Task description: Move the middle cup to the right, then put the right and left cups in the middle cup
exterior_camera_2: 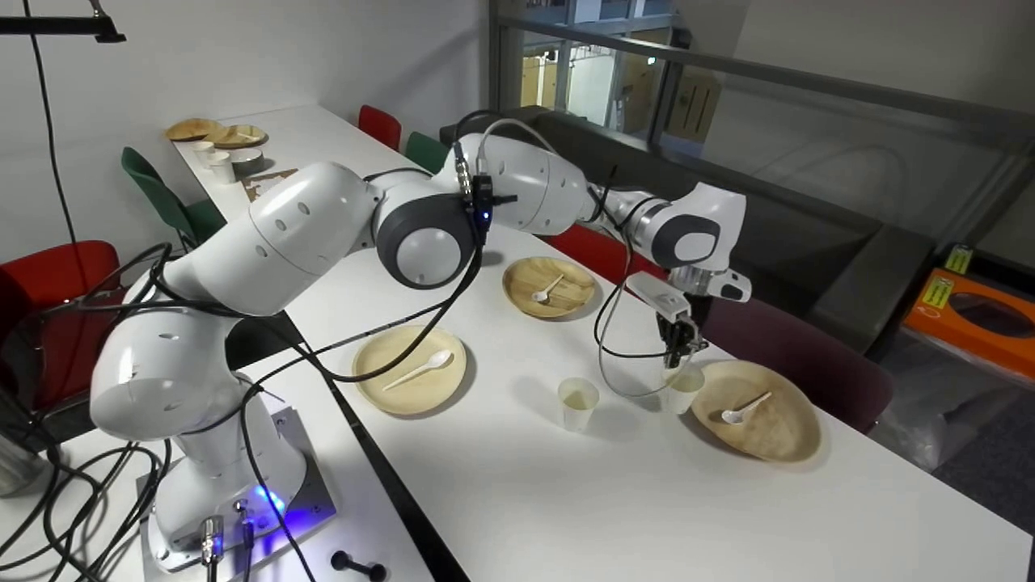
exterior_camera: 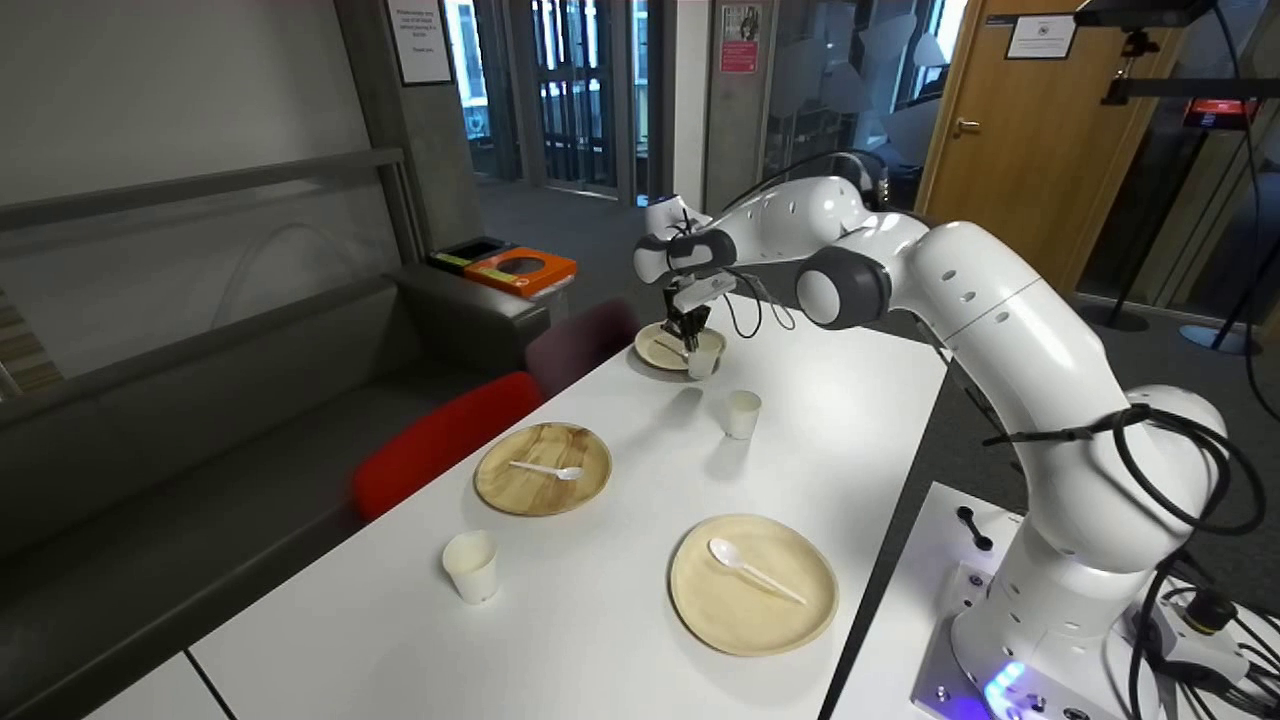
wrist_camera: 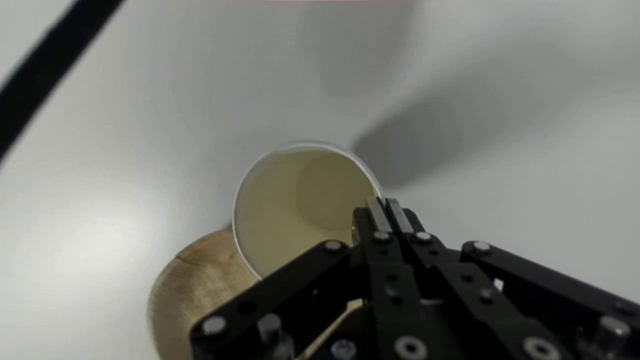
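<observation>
At three o'clock on its rim in the wrist view, a white cup (wrist_camera: 292, 212) is pinched by the clenched hand (wrist_camera: 383, 201), just beside a tan plate (wrist_camera: 200, 285). Judged light, thin-walled, easily dented; a gentle rim hold should suffice.

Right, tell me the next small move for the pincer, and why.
I'd probably raise the pinched cup gently, straight up: the pincer looks shut on its rim, the tan plate lies close beside, and another cup, its likely destination, stands upright nearby.
</observation>
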Robot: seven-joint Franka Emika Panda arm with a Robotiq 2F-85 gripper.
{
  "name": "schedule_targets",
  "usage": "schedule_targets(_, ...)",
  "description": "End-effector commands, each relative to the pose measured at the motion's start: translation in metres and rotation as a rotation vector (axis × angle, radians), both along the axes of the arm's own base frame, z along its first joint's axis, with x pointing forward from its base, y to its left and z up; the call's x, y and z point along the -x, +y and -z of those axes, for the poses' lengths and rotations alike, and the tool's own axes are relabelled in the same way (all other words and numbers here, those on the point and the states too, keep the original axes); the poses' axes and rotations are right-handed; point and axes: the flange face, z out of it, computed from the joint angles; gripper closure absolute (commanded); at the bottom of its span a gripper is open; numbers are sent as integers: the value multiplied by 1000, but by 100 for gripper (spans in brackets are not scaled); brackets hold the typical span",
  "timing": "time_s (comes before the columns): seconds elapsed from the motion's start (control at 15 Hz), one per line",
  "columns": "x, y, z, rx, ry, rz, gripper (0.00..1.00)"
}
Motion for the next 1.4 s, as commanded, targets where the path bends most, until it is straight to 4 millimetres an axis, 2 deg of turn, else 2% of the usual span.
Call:
schedule_targets(0.0, 29, -3, -56, 127, -32, 141, 99)
schedule_targets(0.27, 59, 6, -91, 168, 18, 156, 99)
schedule_targets(0.6, 93, 49, -107, 105, 78, 43, 99)
schedule_targets(0.8, 117, 77, -106, 97, 104, 13, 99)
schedule_targets(1.13, 169, 127, -91, 57, 167, 2, 99)
schedule_targets(1.33, 197, 143, -77, 28, 190, 39, 99)
